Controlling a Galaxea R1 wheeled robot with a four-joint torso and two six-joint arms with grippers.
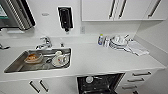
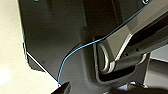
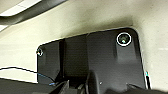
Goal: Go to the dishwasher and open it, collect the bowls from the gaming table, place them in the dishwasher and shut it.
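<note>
My head camera sits high and close, looking forward and steeply down across the counter (image 1: 100, 60); the sink (image 1: 15, 68) lies toward its left end, the wall behind, and the open dishwasher (image 1: 98, 83) under its front edge. Both my wrist cameras press near the robot's own dark plate, pale floor past it. I find no part shared with the head view.

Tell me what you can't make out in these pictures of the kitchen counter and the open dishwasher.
- Open dark dishwasher, head view: its lower part and door are cut off by the picture's bottom edge; the round white item inside is too blurred to identify.
- Steel sink, head view: the dishes in it are too blurred to tell apart.
- Both wrist views: the robot's own dark plate hides the surroundings.
</note>
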